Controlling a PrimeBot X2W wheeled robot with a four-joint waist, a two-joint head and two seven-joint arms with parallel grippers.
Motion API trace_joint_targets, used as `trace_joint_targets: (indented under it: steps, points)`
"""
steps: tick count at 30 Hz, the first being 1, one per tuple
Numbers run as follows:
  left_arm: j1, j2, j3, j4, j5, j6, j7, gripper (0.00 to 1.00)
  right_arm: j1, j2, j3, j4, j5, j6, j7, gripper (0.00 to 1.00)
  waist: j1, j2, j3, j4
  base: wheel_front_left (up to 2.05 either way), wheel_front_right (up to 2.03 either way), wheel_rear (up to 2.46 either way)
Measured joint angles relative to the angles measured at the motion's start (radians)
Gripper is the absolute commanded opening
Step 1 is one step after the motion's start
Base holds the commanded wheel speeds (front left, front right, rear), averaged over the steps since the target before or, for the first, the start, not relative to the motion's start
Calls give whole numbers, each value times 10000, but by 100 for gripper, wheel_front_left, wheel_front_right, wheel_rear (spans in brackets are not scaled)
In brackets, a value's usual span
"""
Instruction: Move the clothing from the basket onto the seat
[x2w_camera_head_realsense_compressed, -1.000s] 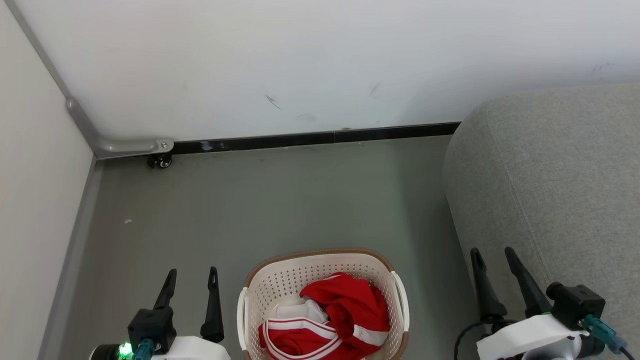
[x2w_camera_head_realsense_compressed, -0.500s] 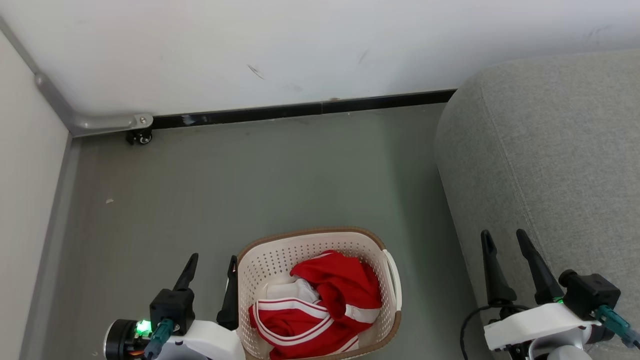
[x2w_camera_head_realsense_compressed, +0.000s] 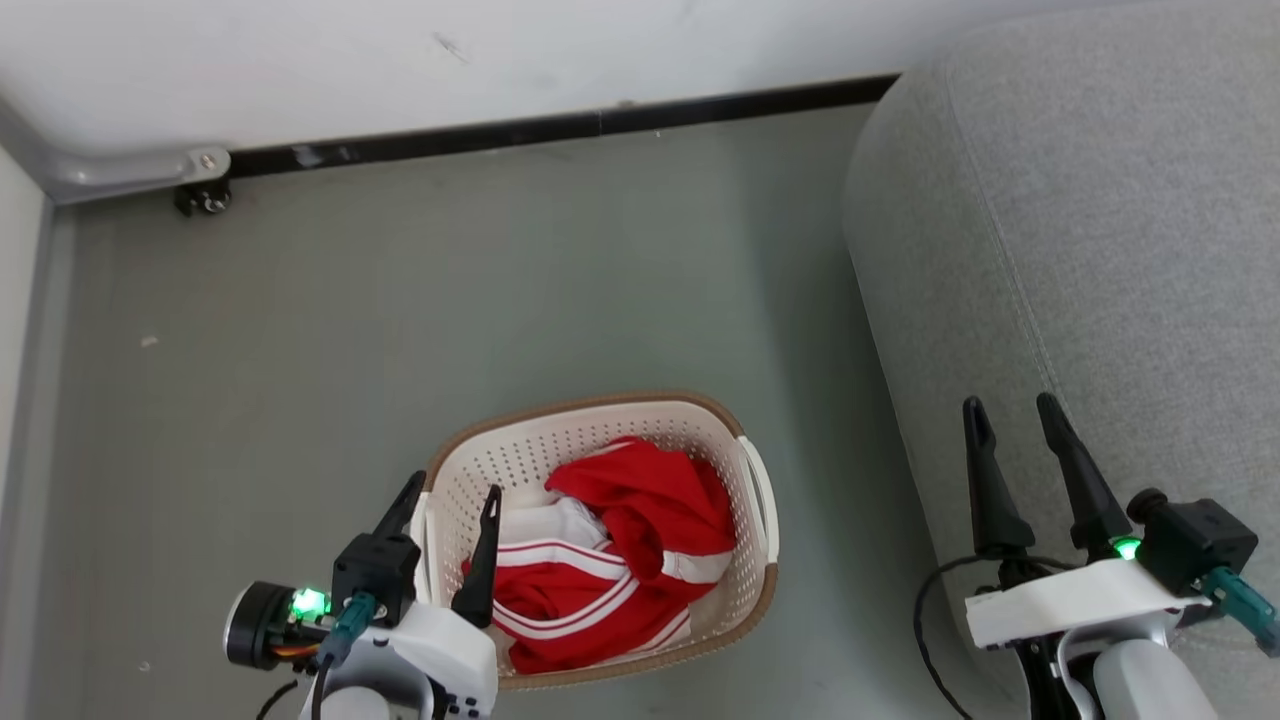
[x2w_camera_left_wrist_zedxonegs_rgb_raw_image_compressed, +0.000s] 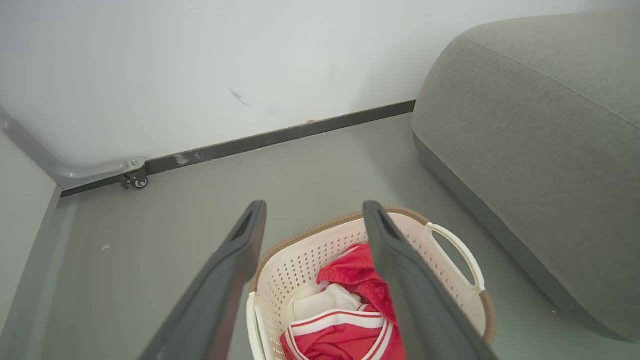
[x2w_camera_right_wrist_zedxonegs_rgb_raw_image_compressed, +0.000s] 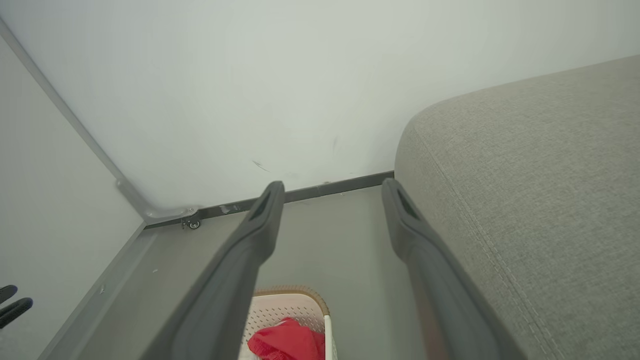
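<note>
Clothing (x2w_camera_head_realsense_compressed: 640, 500) bunched in basket (x2w_camera_head_realsense_compressed: 580, 402) nr seat (x2w_camera_head_realsense_compressed: 1100, 250); L gripper (x2w_camera_head_realsense_compressed: 453, 487) at basket rim, R gripper (x2w_camera_head_realsense_compressed: 1010, 403) by seat, both jaws spread.

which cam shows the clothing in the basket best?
Head view: the clothing lies nearly whole, seen from above in the basket. Left wrist view has it partly behind a finger of the left tool; right wrist view catches a red scrap at its bottom edge.
</note>
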Motion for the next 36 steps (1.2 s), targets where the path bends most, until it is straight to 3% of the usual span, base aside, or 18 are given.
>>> trace_joint_targets:
  steps: [36]
  points:
    - [-2410,1012,-802,2113,1296,-447,0,100,-2071,-4,75,-834,73,0,-163,100,-1,0,3118,-1191,0,0,0]
